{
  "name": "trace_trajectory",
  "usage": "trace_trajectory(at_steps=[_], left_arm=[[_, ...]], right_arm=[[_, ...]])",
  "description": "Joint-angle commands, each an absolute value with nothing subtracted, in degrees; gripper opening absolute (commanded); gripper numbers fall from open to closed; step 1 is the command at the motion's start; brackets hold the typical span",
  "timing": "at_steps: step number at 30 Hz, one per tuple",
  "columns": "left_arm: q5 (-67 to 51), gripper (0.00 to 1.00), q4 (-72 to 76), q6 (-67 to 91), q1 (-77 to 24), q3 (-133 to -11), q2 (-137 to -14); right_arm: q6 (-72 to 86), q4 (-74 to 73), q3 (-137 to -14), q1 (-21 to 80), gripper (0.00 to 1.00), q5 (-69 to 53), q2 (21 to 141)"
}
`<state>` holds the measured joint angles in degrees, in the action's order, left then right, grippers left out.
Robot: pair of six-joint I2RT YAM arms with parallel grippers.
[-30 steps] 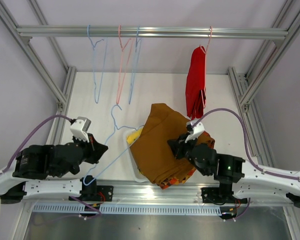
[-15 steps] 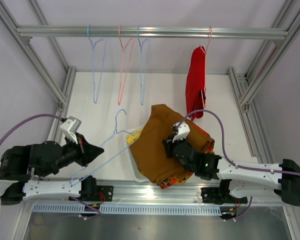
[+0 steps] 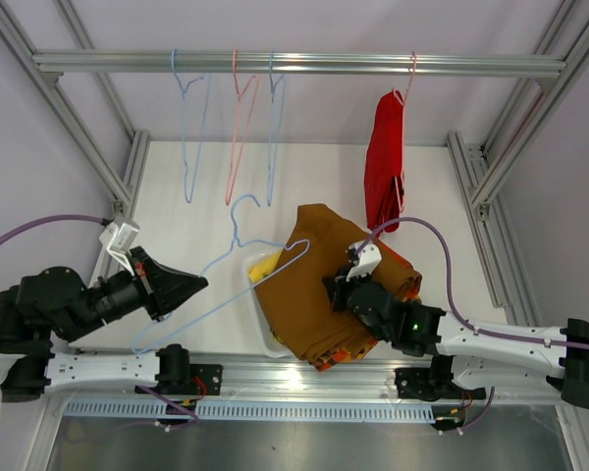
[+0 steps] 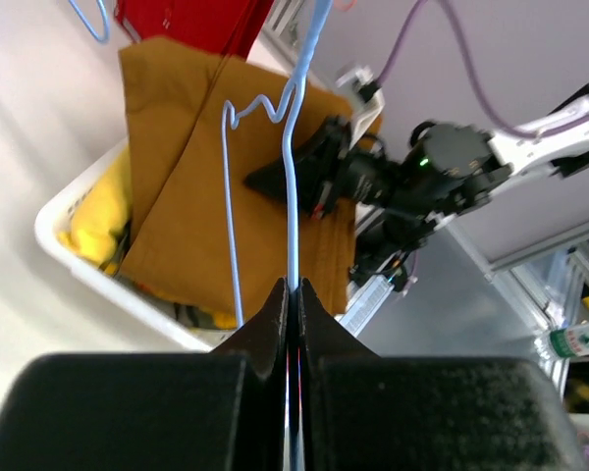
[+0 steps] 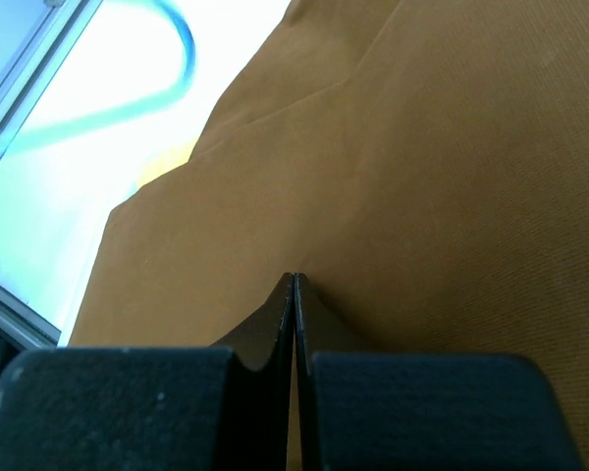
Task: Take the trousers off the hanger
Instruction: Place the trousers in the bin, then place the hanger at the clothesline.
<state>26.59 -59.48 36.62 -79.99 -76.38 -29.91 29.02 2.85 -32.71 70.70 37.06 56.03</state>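
Left claw (image 4: 293,287) is clamping fully shut on the wire of a bare light-blue hanger (image 4: 293,235), so that one's already stripped. Right claw (image 5: 293,280) is sitting closed tight too, tips pointing into the brown trousers (image 3: 309,289). I'm not seeing any fold pinched in it, and I honestly can't tell if it's touching the cloth or just hovering. The brown pair is lying draped over the white basket (image 3: 262,332) in the middle of the overhead view, with the yellow pair (image 3: 266,267) peeking out at its left and an orange-red patterned pair (image 3: 346,353) poking out underneath. The only one left hanging is the red trousers (image 3: 383,162), upper right, on a pink hanger (image 3: 410,71) hooked over the rail (image 3: 324,64). I'm guessing they're light, floppy cloth that's going to bunch and slide rather than lift cleanly, so I'd be grabbing the thick folded bottom edge and dragging it off. The hanger's lower bar is hiding behind the red cloth, so no idea how it's looped on, and the camo pair isn't really showing anywhere.
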Motion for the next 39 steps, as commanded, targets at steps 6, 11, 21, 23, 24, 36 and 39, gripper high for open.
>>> trace_trajectory(at_steps=[6, 11, 21, 23, 24, 36, 39], left_arm=[[31.0, 0.01, -48.9, 29.5, -80.2, -79.6, -33.8], [37.7, 0.01, -41.3, 22.3, -80.1, -81.3, -38.8], [27.5, 0.01, -31.0, 17.1, -68.5, -86.8, -51.0], [21.6, 0.01, -30.2, 17.8, -63.2, -87.8, -53.9], [20.8, 0.00, -29.7, 17.8, -62.1, -89.5, -56.7], [17.8, 0.01, -27.0, 18.5, -53.5, -102.7, -75.8], [18.5, 0.01, -25.5, 18.2, -52.5, -104.8, -78.3]], right_arm=[[30.7, 0.3, -32.3, 70.2, 0.00, 35.1, 55.6], [26.3, -3.0, -36.5, 71.4, 0.13, 32.6, 50.9], [20.9, -12.7, -41.0, 72.8, 0.43, 28.7, 41.8], [20.3, -13.6, -41.7, 73.3, 0.56, 29.4, 40.9], [20.0, -13.9, -42.0, 73.3, 0.59, 29.5, 40.7], [18.2, -13.8, -41.1, 73.3, 0.15, 29.1, 40.1], [18.6, -13.4, -40.3, 73.2, 0.00, 29.4, 39.9]])
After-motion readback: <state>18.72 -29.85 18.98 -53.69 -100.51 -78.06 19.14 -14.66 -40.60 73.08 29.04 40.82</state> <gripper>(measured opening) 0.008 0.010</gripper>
